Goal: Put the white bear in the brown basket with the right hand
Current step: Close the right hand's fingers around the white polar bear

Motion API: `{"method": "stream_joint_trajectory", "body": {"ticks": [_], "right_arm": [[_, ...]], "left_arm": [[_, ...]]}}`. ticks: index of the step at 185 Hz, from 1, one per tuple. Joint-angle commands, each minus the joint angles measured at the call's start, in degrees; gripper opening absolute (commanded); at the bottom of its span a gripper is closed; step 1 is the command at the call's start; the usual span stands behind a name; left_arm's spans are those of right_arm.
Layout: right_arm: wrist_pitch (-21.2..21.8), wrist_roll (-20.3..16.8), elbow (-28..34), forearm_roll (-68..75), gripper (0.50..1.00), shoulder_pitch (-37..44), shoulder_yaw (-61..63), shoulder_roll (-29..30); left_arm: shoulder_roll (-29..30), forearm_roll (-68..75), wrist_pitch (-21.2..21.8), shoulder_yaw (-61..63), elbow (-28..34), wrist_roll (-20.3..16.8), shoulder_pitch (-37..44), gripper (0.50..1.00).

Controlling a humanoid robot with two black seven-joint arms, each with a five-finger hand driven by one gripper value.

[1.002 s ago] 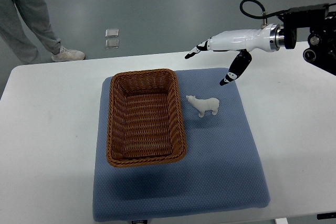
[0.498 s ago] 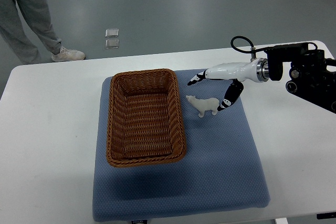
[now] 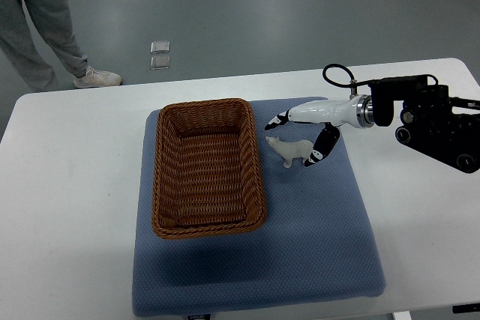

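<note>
A small white bear stands on the blue mat, just right of the brown wicker basket. My right hand reaches in from the right edge and hovers over the bear. Its fingers are spread, with the thumb at the bear's rear and the other fingers past its head. The hand brackets the bear but has not closed on it. The basket holds nothing. The left arm is out of view.
The mat lies on a white table. A person's legs stand on the floor beyond the table's far left corner. My right forearm and black wrist housing hang over the table's right side.
My right hand has come almost straight down to sit around the bear. The bear and basket have not moved.
</note>
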Motion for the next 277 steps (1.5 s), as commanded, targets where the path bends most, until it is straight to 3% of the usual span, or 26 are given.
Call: {"method": "stream_joint_trajectory", "body": {"ticks": [1,45,106,124,133,151,224,277], "right_arm": [[-0.48,-0.01,-1.65,-0.18,0.868,-0.15,-0.05,1.04],[-0.66,-0.01,-4.02,-0.44,0.809,-0.42,-0.05,1.83],[-1.10,-0.01,-4.11,-0.71,0.793,-1.47,-0.13,2.36],[-1.10,-0.01,-4.11,-0.79,0.705,-1.47,-0.13,2.27],[-1.10,-0.01,-4.11,-0.79,0.619,-1.47,-0.22,2.18],[-1.10,-0.01,-4.11,-0.79,0.503,-1.47,-0.22,2.18],[-0.75,0.69,-3.85,0.17,0.500,-0.24,0.04,0.60],[-0.48,0.69,-3.85,1.58,0.500,5.03,0.04,-1.42]], "left_arm": [[0.00,0.00,0.00,0.00,-0.01,-0.06,0.00,1.000],[0.00,0.00,0.00,0.00,-0.01,0.03,0.00,1.000],[0.00,0.00,0.00,0.00,-0.01,0.03,0.00,1.000],[0.00,0.00,0.00,0.00,0.08,0.03,0.00,1.000],[0.00,0.00,0.08,0.00,0.08,-0.06,0.00,1.000],[0.00,0.00,0.08,0.00,-0.01,-0.06,0.00,1.000],[0.00,0.00,0.00,0.00,-0.01,0.03,0.00,1.000],[0.00,0.00,0.00,0.00,-0.01,0.03,0.00,1.000]]}}
